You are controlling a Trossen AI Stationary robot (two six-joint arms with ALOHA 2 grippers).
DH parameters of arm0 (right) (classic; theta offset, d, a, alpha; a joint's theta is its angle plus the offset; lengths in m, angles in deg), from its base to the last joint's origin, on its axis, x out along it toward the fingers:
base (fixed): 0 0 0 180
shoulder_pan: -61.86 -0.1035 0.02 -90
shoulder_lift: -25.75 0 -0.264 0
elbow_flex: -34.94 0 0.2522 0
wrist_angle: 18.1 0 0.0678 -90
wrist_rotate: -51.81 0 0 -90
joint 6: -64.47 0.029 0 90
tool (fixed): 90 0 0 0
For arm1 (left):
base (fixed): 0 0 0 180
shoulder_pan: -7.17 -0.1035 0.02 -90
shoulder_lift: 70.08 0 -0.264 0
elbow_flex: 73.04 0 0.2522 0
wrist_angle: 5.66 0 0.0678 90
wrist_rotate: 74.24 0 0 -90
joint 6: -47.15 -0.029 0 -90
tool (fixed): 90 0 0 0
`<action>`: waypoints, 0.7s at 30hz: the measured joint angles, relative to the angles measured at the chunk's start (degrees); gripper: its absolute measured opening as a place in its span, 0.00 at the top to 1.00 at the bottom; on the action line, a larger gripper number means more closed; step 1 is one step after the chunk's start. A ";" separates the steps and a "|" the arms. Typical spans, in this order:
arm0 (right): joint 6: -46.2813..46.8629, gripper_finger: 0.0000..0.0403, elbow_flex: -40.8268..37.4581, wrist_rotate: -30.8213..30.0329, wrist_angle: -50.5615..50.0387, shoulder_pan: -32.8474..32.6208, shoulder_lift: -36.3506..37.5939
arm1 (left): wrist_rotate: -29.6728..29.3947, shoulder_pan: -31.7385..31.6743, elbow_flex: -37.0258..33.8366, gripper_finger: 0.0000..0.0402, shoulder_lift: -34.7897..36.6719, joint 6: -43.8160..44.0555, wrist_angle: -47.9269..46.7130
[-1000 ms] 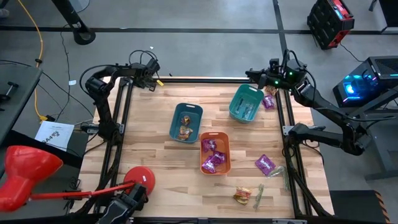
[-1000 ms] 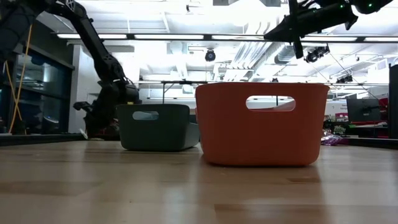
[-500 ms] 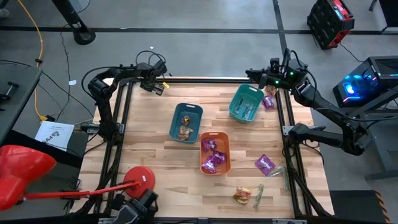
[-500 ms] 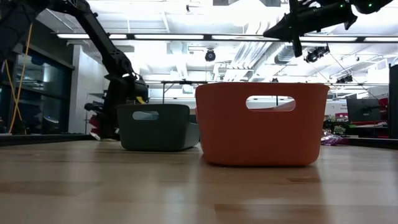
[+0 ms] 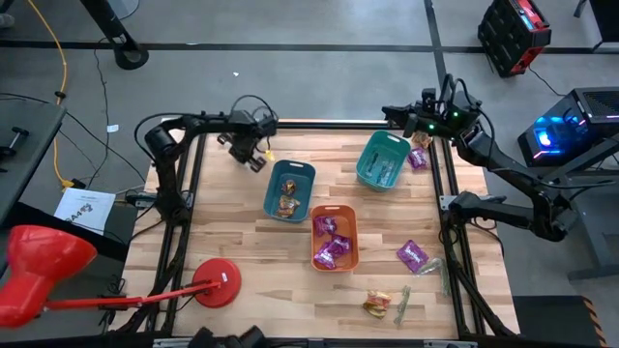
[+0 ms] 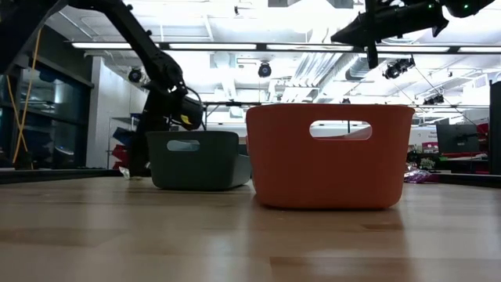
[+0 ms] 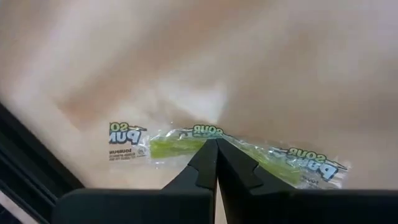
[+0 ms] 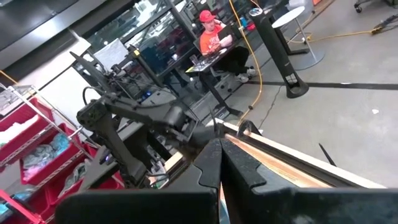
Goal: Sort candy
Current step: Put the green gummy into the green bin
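Over the last second I have swung my left gripper point(image 5: 259, 158) rightward along the far edge of the table, from the far left corner toward the dark teal bin point(image 5: 289, 189); it now hangs just left of that bin's far end. My fingers are pinched together on a thin green candy stick point(image 7: 186, 147), which came along with the move. In the low view my left arm point(image 6: 160, 70) has slid right and now stands behind the teal bin. At the near left, the red object has shifted slightly.
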 joint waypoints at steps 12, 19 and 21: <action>0.18 1.00 0.00 0.35 6.97 0.00 1.57 | 9.02 13.20 0.75 1.00 1.71 -11.79 -9.85; 1.88 1.00 0.00 0.34 7.72 -1.15 3.50 | 7.32 13.79 1.53 1.00 5.02 -21.48 -8.94; 1.30 1.00 0.00 0.35 7.66 -1.93 3.91 | 7.00 13.60 1.53 1.00 6.76 -22.55 -9.04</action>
